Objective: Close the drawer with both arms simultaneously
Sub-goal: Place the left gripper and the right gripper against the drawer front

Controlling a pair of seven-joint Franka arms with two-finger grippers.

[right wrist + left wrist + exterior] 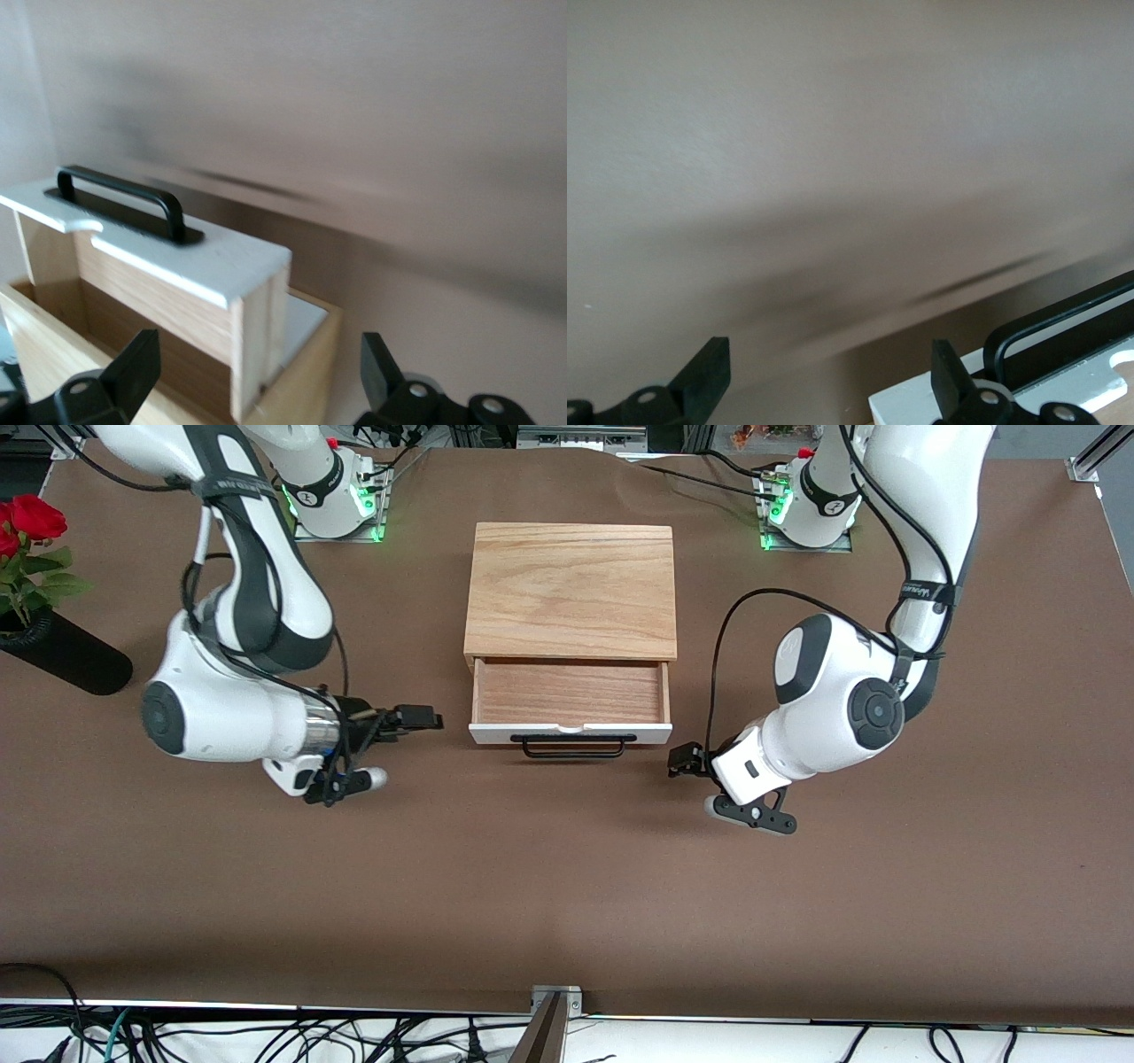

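The drawer (567, 691) stands pulled out of the light-oak box (571, 589), its white front panel (496, 733) and black bar handle (574, 748) facing the front camera. My right gripper (412, 717) hovers high beside the drawer's end toward the right arm's side, open and holding nothing. In the right wrist view that gripper (257, 367) looks at the drawer's corner (252, 319), with the handle (124, 190) showing too. My left gripper (687, 760) is open beside the panel's other corner. In the left wrist view the left gripper (830, 376) is seen with the panel (917, 403) and handle (1063, 328).
A black vase (66, 655) with red roses (31, 518) lies at the right arm's end of the brown table (567, 886). Cables hang below the table's edge nearest the front camera.
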